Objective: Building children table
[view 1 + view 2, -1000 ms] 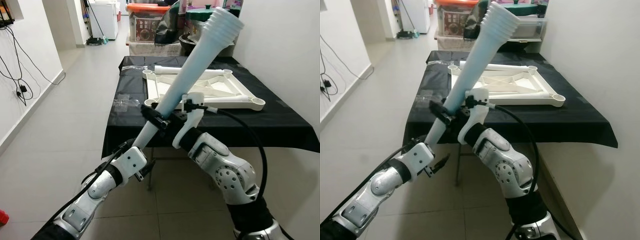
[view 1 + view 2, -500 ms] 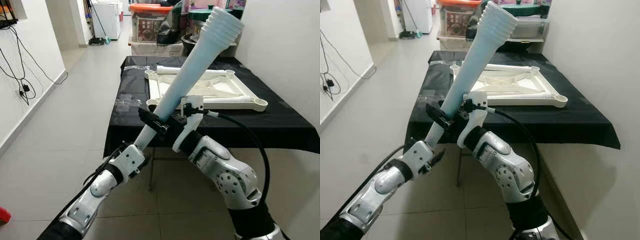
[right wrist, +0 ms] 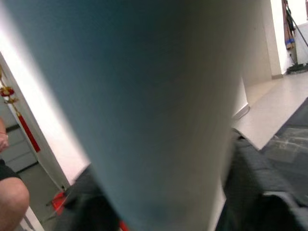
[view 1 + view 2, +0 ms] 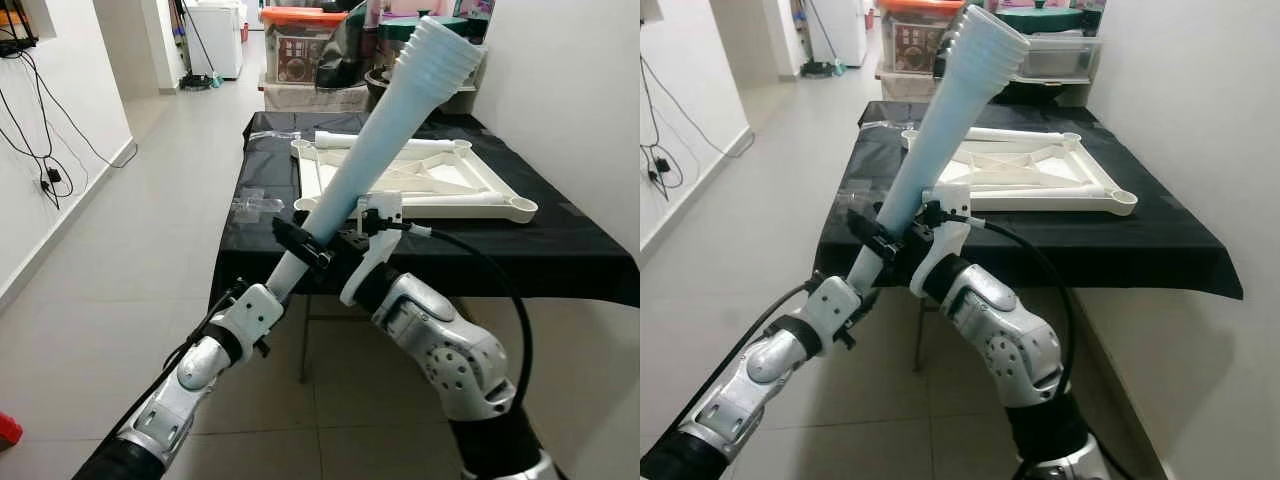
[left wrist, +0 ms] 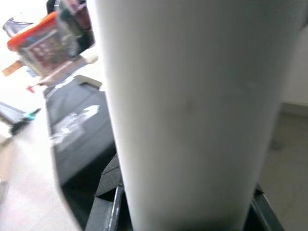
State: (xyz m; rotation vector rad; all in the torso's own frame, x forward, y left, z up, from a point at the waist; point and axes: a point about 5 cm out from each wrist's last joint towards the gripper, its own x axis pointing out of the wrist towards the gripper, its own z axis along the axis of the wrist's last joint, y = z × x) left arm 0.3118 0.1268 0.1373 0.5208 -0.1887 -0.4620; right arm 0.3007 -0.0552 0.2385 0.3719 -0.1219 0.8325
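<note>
Here's the pale blue table leg [image 4: 375, 155], a long tapered tube with a ribbed, flared end pointing up and away, slanting from low near the robot to high over the black-covered table [image 4: 590, 255]. The right gripper [image 4: 305, 243] is clamped around it low on the shaft. The left gripper [image 4: 275, 290] sits at the narrow bottom end; whether its fingers are closed, I can't tell. On that table lies the white tabletop frame [image 4: 480, 195], upside down, corner sockets up, with a white leg [image 4: 375, 141] along its far edge. Clear plastic wrap [image 4: 255, 205] lies at the table's left edge. Beyond the table, storage bins [image 4: 300, 45] are stacked.
</note>
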